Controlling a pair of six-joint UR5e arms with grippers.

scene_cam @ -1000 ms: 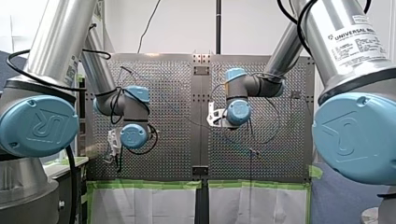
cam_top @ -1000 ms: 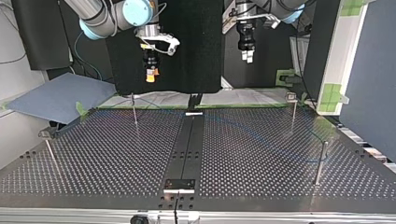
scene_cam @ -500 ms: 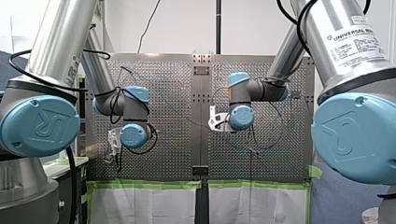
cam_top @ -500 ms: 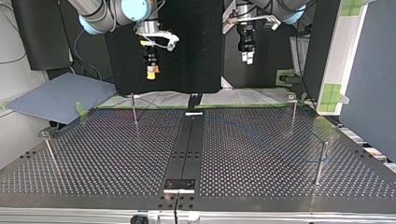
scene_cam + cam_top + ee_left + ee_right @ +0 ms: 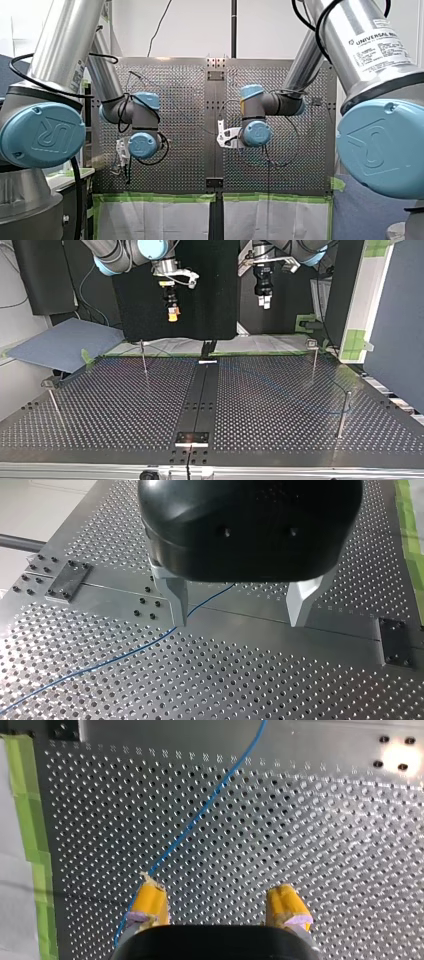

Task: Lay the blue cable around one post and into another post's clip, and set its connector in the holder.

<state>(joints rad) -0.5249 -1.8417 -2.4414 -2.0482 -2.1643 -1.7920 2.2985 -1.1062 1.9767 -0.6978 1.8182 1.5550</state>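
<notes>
Four posts (image 5: pixel 342 412) in top view, one blue cable (image 5: pixel 215 795) plain at wrists, 11 o'clock off released right gripper (image 5: pixel 217 904), left gripper (image 5: pixel 237 622) released too.

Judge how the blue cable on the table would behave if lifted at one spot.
Probably floppy: the blue cable lies in a loose curve flat on the perforated table, so it should sag. Likely light, being so thin.

Partly hidden: blue cable (image 5: pixel 100 663)
You lose it behind my left pincer (image 5: pixel 237 622); both wrist views crop its ends.
</notes>
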